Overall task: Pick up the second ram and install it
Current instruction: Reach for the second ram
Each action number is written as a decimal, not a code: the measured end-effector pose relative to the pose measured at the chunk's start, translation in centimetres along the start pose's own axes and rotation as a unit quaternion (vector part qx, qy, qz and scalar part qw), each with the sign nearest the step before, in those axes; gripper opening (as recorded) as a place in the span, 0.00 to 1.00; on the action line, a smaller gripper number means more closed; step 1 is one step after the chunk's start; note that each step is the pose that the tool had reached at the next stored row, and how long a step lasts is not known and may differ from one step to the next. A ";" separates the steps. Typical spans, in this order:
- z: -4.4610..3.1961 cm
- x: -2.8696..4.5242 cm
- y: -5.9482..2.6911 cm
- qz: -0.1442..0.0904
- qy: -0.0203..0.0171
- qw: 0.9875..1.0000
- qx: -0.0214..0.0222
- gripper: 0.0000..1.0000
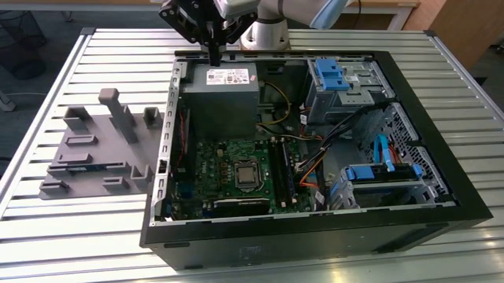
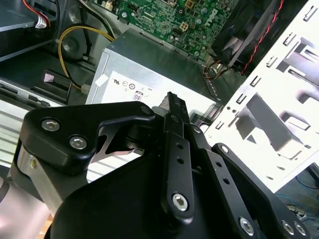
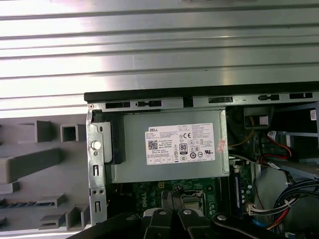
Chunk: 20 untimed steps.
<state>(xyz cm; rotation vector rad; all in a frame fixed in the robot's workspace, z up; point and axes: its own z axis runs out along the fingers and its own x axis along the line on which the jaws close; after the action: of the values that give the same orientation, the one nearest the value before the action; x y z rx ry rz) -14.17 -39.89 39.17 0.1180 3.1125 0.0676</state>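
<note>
My gripper [image 1: 214, 59] hangs shut and empty above the far edge of the open computer case, over the grey power supply [image 1: 221, 94]. Both wrist views show its black fingers [image 2: 172, 107] [image 3: 171, 195] pressed together with nothing between them. The second ram [image 1: 79, 168] lies as a thin dark blue-green strip in a slot of the grey fixture [image 1: 94, 147], on the exterior view's left, well away from the gripper. In the first wrist view the ram [image 3: 20, 204] shows as a dark row of chips in the fixture [image 3: 35, 164]. The green motherboard [image 1: 228, 171] lies inside the case, with long dark memory slots [image 1: 284, 171] beside the processor socket.
The black case [image 1: 315, 236] stands on a slatted metal table [image 1: 79, 236]. Drive cages with blue brackets [image 1: 334, 76] and loose cables [image 1: 315, 159] crowd the case's side on the exterior view's right. The fixture's upright blocks [image 1: 118, 112] rise beside the case wall.
</note>
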 end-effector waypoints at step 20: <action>0.02 0.95 -0.07 0.000 0.000 1.000 0.000 0.11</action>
<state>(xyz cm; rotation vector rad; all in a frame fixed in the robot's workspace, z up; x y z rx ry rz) -15.12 -39.89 39.12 0.1180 3.1125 0.0677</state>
